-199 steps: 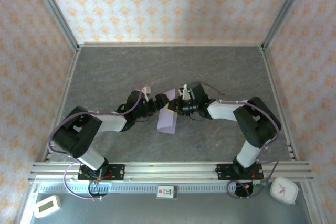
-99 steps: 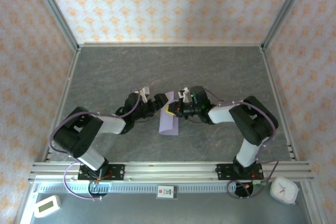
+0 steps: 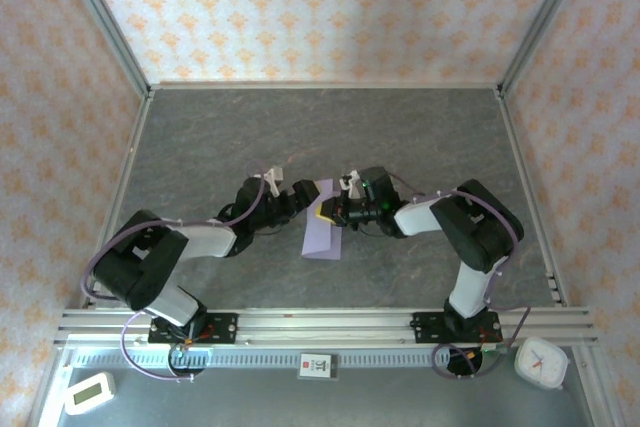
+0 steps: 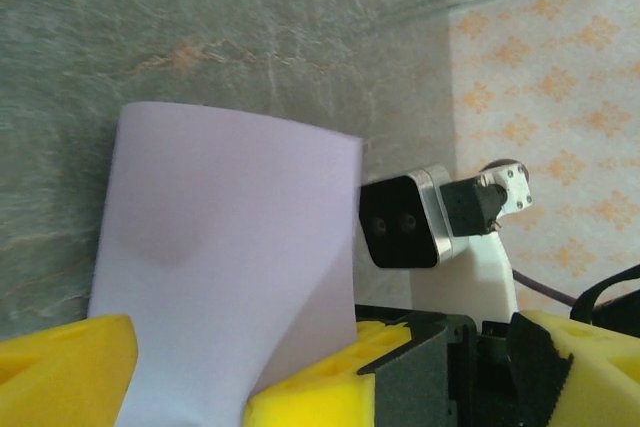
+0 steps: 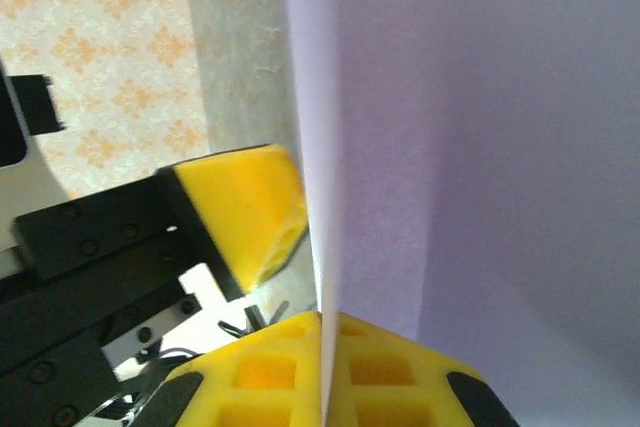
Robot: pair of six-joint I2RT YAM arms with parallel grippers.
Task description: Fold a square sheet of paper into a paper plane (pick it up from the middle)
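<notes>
The square sheet of paper (image 3: pixel 321 227) is lavender and doubled over into a narrow rectangular strip, with no pointed paper plane shape. It hangs at mid-table between both grippers. My right gripper (image 3: pixel 330 209) is shut on its folded edge, and in the right wrist view the yellow pads (image 5: pixel 270 372) pinch the paper (image 5: pixel 480 147) edge-on. My left gripper (image 3: pixel 303 196) is open and straddles the same spot. In the left wrist view, one finger (image 4: pixel 60 372) of my left gripper (image 4: pixel 325 382) lies left of the paper (image 4: pixel 220 257) and the other at far right.
The grey stone-look table (image 3: pixel 320 132) is walled by patterned panels on three sides. An aluminium rail (image 3: pixel 320 325) carries both arm bases at the near edge. A white timer (image 3: pixel 88 393) lies at the near left and a white clock (image 3: pixel 541 362) at the near right.
The right jaws have closed fully onto the paper's edge. The right forearm has swung slightly left and the left gripper has risen slightly. The paper has barely shifted.
</notes>
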